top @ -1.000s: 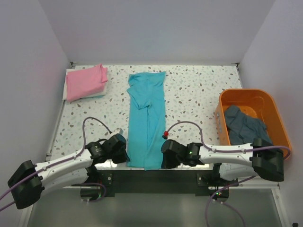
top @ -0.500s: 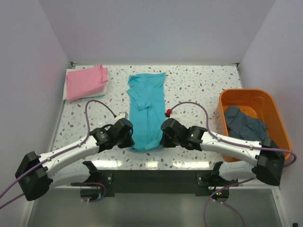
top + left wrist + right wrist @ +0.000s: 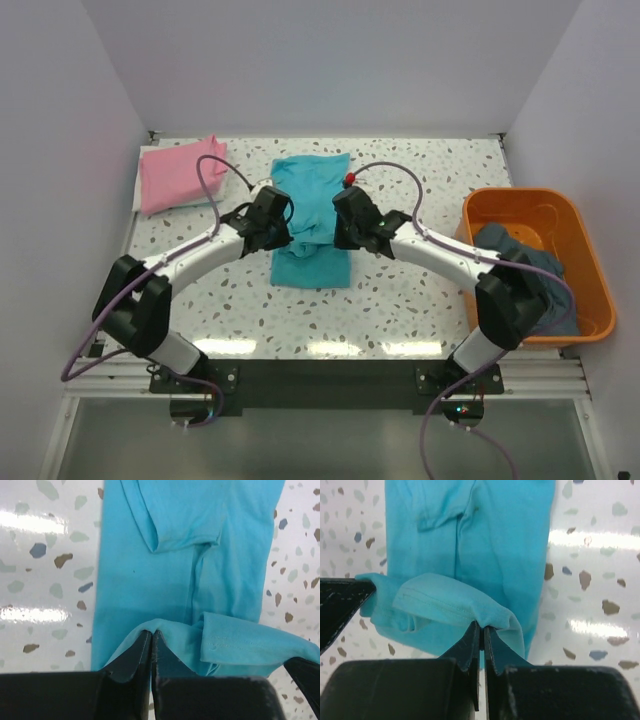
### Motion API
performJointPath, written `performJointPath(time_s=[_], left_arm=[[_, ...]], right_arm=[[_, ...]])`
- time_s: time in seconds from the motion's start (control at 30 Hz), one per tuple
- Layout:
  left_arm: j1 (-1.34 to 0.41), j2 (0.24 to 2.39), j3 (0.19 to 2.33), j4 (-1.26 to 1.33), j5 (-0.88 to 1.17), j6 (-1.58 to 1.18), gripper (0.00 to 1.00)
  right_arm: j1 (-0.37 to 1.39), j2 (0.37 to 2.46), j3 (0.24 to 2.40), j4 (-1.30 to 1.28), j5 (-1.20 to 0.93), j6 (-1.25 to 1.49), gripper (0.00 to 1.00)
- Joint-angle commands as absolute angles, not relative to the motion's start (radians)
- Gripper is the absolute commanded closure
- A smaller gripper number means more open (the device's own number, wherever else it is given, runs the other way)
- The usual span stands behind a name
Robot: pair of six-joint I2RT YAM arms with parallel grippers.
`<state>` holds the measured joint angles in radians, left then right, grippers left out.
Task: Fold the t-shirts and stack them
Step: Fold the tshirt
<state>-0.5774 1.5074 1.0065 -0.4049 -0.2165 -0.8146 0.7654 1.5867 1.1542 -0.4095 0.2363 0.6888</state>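
Note:
The turquoise t-shirt (image 3: 311, 215) lies lengthwise in the middle of the table, its near end lifted and carried back over the middle. My left gripper (image 3: 277, 222) is shut on the shirt's hem at its left corner (image 3: 150, 630). My right gripper (image 3: 343, 222) is shut on the hem's right corner (image 3: 482, 623). Both grippers hover over the shirt's middle with the hem (image 3: 250, 640) stretched between them. A folded pink t-shirt (image 3: 180, 173) rests at the far left. A dark grey-blue t-shirt (image 3: 515, 262) lies crumpled in the tub.
The orange plastic tub (image 3: 545, 205) stands at the right edge of the table. White walls close in the back and both sides. A white sheet (image 3: 140, 188) peeks from under the pink shirt. Speckled tabletop (image 3: 420, 290) shows in front of the shirt.
Both arms have swung away from the near edge toward the back, carrying the turquoise shirt's near hem over its middle, so the shirt now covers well over half its earlier length.

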Motion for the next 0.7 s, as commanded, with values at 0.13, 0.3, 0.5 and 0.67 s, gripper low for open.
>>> performJointPath(time_s=[0.13,0.3,0.5,0.67], left_arm=[[-0.486,1.632,1.126,-0.353,-0.252,-0.755,1.00],[-0.439,1.696,1.158,-0.318,-0.221,-0.730,0.98],[-0.414,1.755,1.195,-0.282,-0.157,-0.698,0.42],[-0.413,1.671,1.175,-0.287,-0.143,-0.693,0.03]], right_arm=[[0.670,1.759,1.313,-0.359,0.164,0.617,1.00],[0.635,1.831,1.364,-0.364,0.146,0.604,1.00],[0.592,1.916,1.449,-0.394,0.097,0.572,0.58],[0.588,1.873,1.445,-0.394,0.058,0.535,0.25]])
